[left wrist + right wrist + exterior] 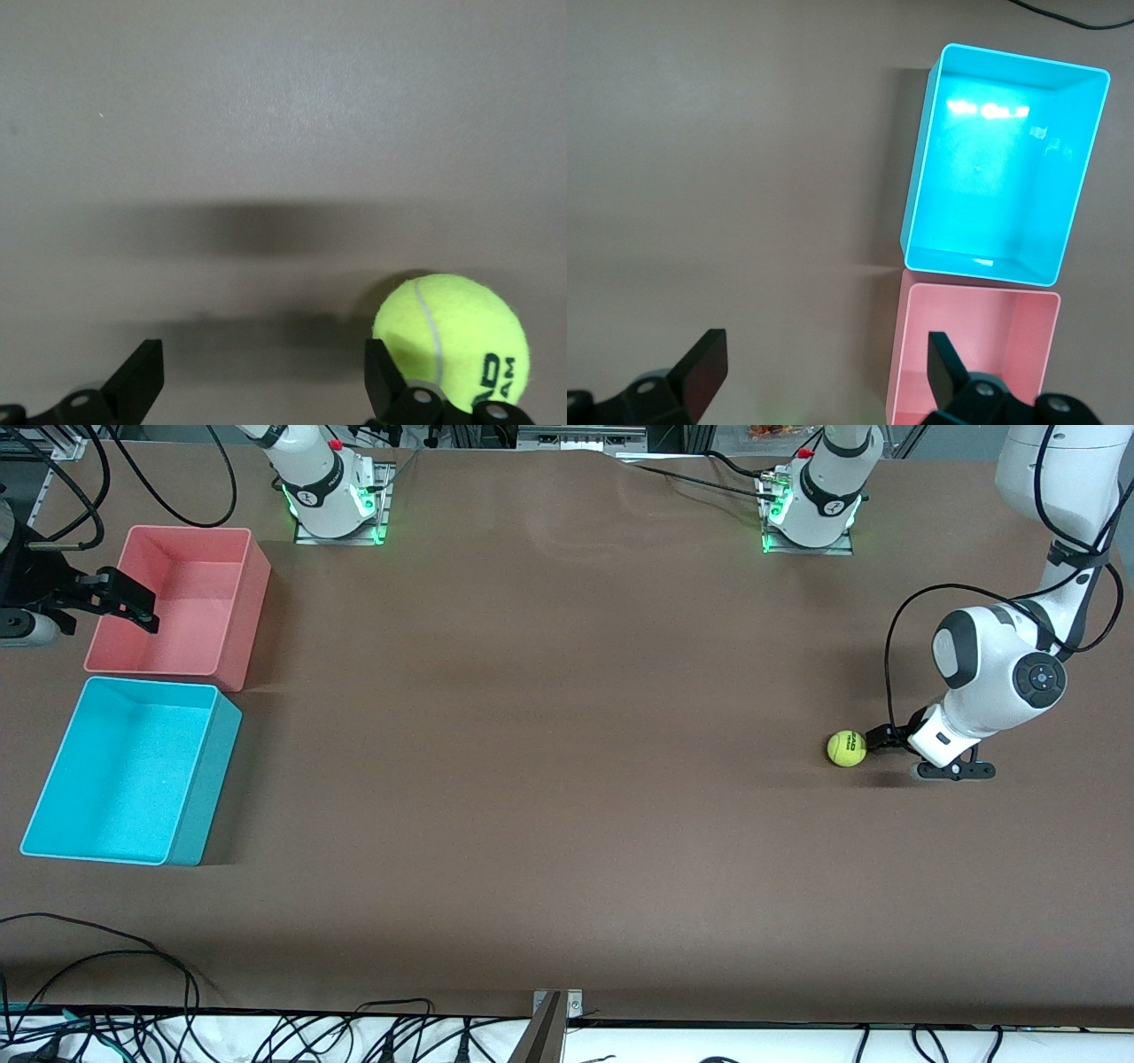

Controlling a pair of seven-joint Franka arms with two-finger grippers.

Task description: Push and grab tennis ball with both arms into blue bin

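The tennis ball (846,748) lies on the brown table at the left arm's end. My left gripper (884,738) is low at the table right beside it, on the side away from the bins. In the left wrist view the left gripper (263,385) is open and empty, and the ball (452,341) sits outside the jaws against one finger (385,381). The blue bin (208,779) stands empty at the right arm's end. My right gripper (142,607) hangs open and empty over the pink bin's edge; it also shows in the right wrist view (824,372).
A pink bin (244,620) stands beside the blue bin, farther from the front camera. Both bins show in the right wrist view, the blue bin (917,168) and the pink bin (899,354). Brown tabletop stretches between ball and bins. Cables lie along the table's front edge (133,957).
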